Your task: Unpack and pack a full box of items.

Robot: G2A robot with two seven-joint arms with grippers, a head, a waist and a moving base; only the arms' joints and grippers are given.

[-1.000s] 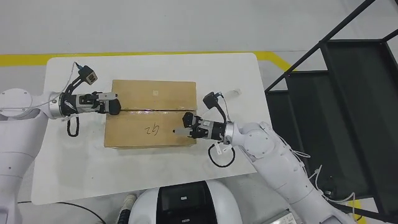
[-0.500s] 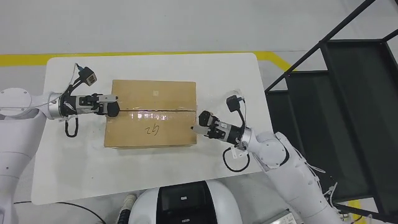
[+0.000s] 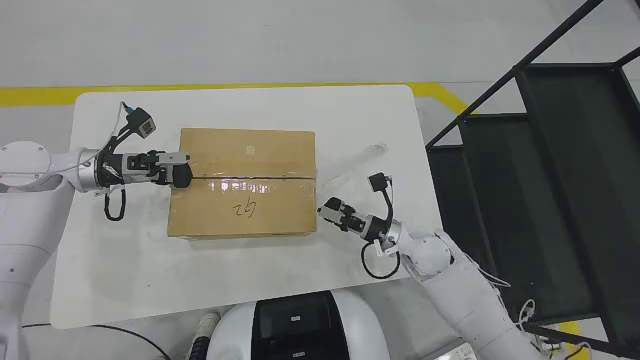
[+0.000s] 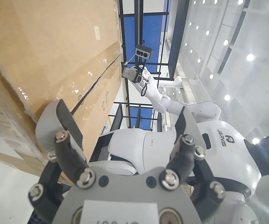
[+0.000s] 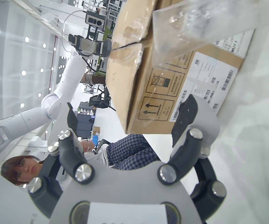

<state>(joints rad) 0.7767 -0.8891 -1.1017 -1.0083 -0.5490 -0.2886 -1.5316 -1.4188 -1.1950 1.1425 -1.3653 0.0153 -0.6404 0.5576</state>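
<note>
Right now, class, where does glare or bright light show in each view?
Top view: a white glare streak runs along the taped seam of the cardboard box. Left wrist view: glints dot that tape, and ceiling lamps show as white spots. Right wrist view: a clear strip before the box catches the light.

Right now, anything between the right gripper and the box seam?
Yes: a loose clear tape strip hangs off the box end by the seam, across the open right gripper's way there. The box's lower corner straight ahead looks unobstructed.
</note>
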